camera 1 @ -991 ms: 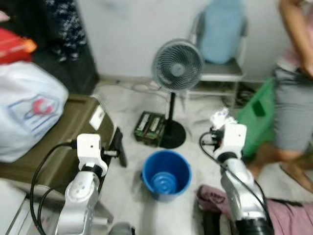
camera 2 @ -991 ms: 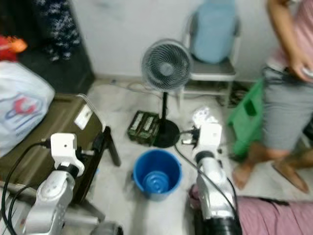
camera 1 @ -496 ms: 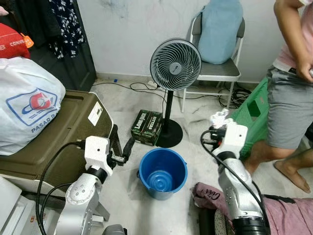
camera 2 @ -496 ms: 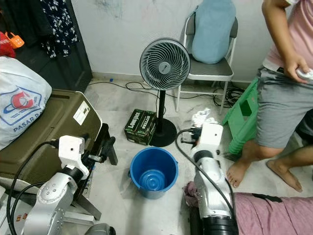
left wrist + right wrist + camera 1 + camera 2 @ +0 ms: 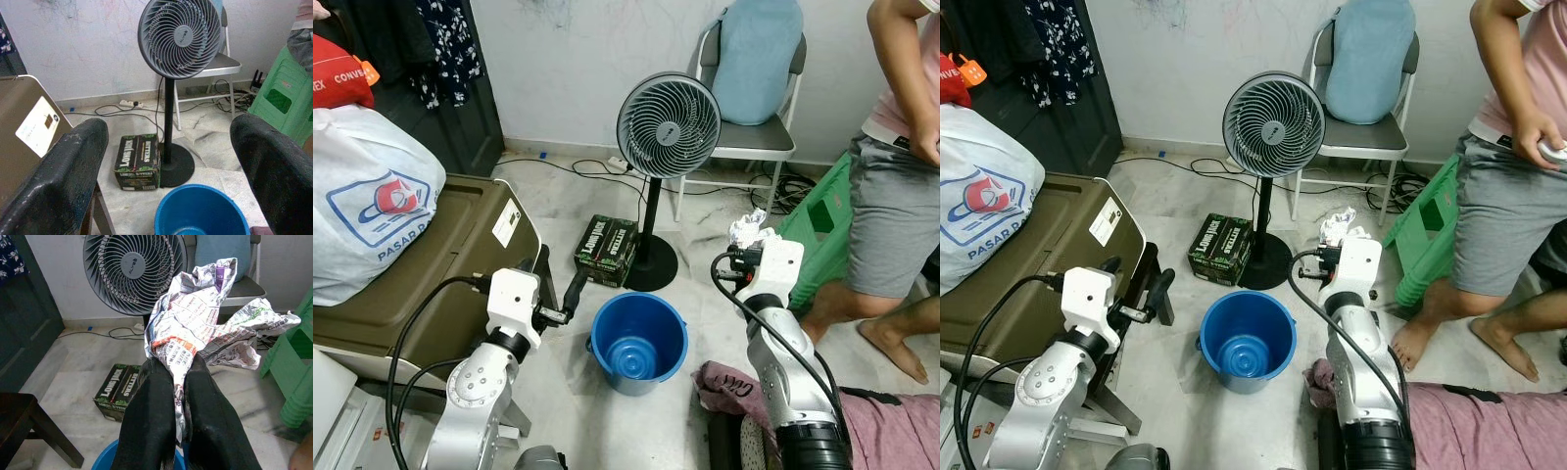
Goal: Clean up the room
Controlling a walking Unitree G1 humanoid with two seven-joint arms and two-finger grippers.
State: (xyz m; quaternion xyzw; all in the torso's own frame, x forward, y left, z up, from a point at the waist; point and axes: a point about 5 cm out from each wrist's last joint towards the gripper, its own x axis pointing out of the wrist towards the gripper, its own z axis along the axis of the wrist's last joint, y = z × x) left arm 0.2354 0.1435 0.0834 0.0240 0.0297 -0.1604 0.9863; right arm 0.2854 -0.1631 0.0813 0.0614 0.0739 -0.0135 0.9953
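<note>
A blue bucket [image 5: 638, 343] stands on the floor between my two arms; it looks to hold nothing. My right gripper [image 5: 178, 382] is shut on a crumpled newspaper [image 5: 195, 325], held up to the right of the bucket and above its rim level; the same newspaper [image 5: 746, 228] pokes up over my right wrist. My left gripper [image 5: 573, 294] is open with nothing between its fingers [image 5: 73, 161], just left of the bucket.
A standing fan [image 5: 668, 127] and a green-and-black carton [image 5: 606, 250] sit behind the bucket. An olive trunk [image 5: 421, 274] with a white bag [image 5: 367, 215] lies left. A person [image 5: 901, 166] stands right, beside green stools [image 5: 822, 235] and a chair [image 5: 754, 88]. Pink cloth [image 5: 891, 431] lies on the floor.
The camera steadied and shifted slightly. My right gripper, still holding the newspaper, sits a little higher and nearer the bucket's side. My left gripper stays open beside the bucket.
</note>
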